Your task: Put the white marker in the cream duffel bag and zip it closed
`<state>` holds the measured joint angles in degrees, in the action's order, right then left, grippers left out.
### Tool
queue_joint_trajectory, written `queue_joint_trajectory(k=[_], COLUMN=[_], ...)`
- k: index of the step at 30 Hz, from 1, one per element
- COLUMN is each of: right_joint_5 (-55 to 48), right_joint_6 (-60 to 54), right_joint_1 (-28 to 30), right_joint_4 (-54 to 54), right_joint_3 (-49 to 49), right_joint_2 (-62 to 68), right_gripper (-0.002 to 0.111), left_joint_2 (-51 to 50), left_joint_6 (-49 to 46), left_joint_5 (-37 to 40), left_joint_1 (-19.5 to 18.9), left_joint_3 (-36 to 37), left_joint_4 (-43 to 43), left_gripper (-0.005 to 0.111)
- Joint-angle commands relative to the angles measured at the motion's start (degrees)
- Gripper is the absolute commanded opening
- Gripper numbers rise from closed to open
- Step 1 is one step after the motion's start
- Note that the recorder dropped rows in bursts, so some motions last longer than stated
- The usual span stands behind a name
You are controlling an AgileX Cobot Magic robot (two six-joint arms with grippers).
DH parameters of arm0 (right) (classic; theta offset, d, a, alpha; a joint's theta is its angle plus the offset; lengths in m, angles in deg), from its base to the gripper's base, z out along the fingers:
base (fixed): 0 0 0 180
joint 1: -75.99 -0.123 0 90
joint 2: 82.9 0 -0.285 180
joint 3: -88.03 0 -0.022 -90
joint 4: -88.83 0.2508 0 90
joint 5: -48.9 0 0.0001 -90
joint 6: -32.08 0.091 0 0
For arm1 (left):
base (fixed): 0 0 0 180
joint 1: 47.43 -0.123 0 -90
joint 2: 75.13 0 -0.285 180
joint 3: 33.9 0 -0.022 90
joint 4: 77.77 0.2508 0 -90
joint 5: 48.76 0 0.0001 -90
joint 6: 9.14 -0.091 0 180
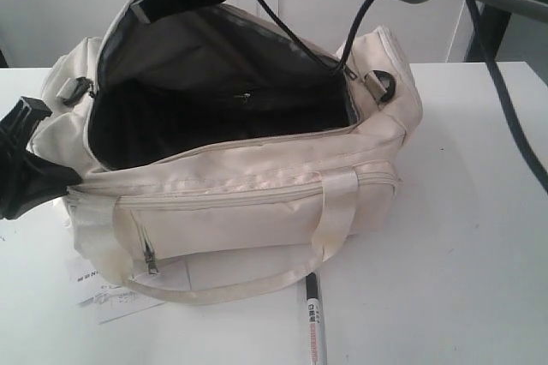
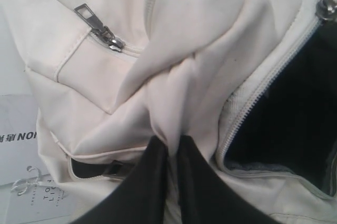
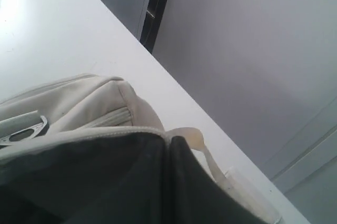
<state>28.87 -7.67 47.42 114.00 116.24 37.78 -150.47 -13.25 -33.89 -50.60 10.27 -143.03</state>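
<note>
Open bag, marker still outside: a cream duffel bag sits on a white desk with its main zip undone and its dark lining showing. The left gripper is at one end of the bag, its black jaws pressed together on a pinched fold of cream fabric. That fold is near a zipped side pocket with a metal zip pull. The right gripper comes in from above, and its jaws are clamped on the far rim of the opening. They hold that flap up so the mouth gapes wide.

The white marker is in neither grip. It lies flat on the desk in front of the bag, with its dark capped end just at the drooping front strap handle, well apart from both sets of jaws.

A paper tag with black print lies on the desk, partly tucked under the bag's front corner on the left gripper's side.
</note>
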Motion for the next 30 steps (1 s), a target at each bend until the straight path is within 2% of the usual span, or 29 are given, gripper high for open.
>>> queue_joint_trajectory(k=[1, 30], right_joint_5=[6.2, 0.3], right_joint_6=[3.2, 4.0], right_joint_1=[0.7, 0.7], right_joint_4=[-0.5, -0.3], right_joint_3=[0.1, 0.1], right_joint_2=[-1.1, -3.6], right_gripper=[0.000, 0.000], left_joint_2=[0.2, 0.2], left_joint_6=[0.1, 1.2], left_joint_5=[-0.1, 0.3], left_joint_1=[-0.1, -0.1], left_joint_3=[0.4, 0.4], left_joint_4=[-0.3, -0.3], left_gripper=[0.000, 0.001])
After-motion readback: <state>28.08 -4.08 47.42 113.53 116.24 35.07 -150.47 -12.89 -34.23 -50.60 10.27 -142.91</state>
